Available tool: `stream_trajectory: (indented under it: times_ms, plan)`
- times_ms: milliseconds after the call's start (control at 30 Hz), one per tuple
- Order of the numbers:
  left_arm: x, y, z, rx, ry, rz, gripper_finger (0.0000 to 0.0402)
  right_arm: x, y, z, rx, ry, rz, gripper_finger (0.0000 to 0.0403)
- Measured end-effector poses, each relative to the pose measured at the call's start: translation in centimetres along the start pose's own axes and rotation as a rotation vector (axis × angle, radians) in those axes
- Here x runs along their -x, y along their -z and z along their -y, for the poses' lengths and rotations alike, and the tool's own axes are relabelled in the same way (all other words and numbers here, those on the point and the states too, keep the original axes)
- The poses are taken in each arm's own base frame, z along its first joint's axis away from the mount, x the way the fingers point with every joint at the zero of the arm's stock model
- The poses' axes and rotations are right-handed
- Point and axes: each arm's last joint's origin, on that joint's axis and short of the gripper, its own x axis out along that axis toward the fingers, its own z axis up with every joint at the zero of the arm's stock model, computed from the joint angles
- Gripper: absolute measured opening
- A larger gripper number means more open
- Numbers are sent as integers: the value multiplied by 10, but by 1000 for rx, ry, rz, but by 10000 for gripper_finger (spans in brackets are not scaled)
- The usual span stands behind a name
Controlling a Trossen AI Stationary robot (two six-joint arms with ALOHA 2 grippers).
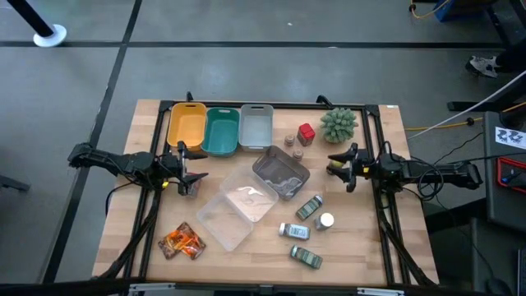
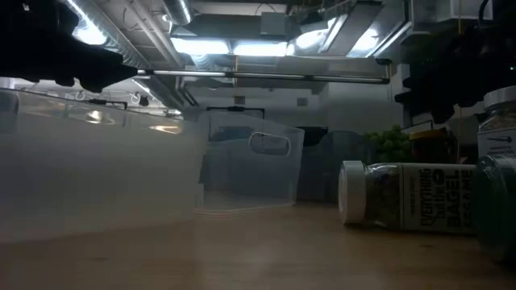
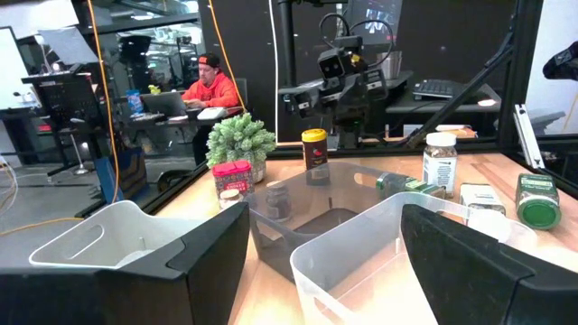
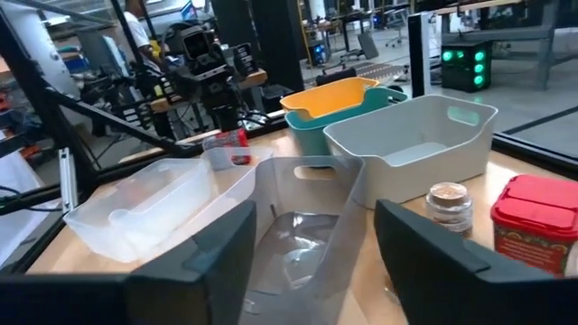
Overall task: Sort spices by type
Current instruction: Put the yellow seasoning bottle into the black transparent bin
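Note:
My left gripper (image 1: 196, 175) is open and empty at the table's left, beside the clear trays (image 1: 234, 212); its fingers frame a tray in the left wrist view (image 3: 325, 271). My right gripper (image 1: 335, 162) is open and empty at the table's right (image 4: 312, 262), near a grey-tinted clear tray (image 1: 282, 173). A yellow-lidded jar (image 3: 313, 152) stands upright before the right arm. Orange foil packets (image 1: 181, 241) lie at the near left. A red cube (image 1: 306, 133) and tiny brown jars (image 1: 293, 146) stand at the far side. Green-labelled jars (image 1: 309, 207) and a white-capped bottle (image 1: 326, 220) lie at the near right.
Yellow (image 1: 187, 125), teal (image 1: 221, 130) and grey (image 1: 256, 126) bins stand in a row at the far edge. A spiky green plant (image 1: 339, 123) stands at the far right. A person sits at a desk beyond the table (image 3: 212, 86).

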Motion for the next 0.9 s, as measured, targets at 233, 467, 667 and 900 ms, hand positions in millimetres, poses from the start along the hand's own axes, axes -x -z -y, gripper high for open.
stream_trajectory:
  times_ms: [233,467,667,900]
  plan:
    - [0,0,0,0,0,0,274,0,-1,0,112,5,4,283]
    - [0,0,0,0,0,0,274,10,-34,-6,141,23,-36,287]
    - [0,0,0,0,0,0,274,16,-63,-11,161,84,-167,287]
    - [0,0,0,0,0,0,274,4,-84,-19,168,175,-420,287]
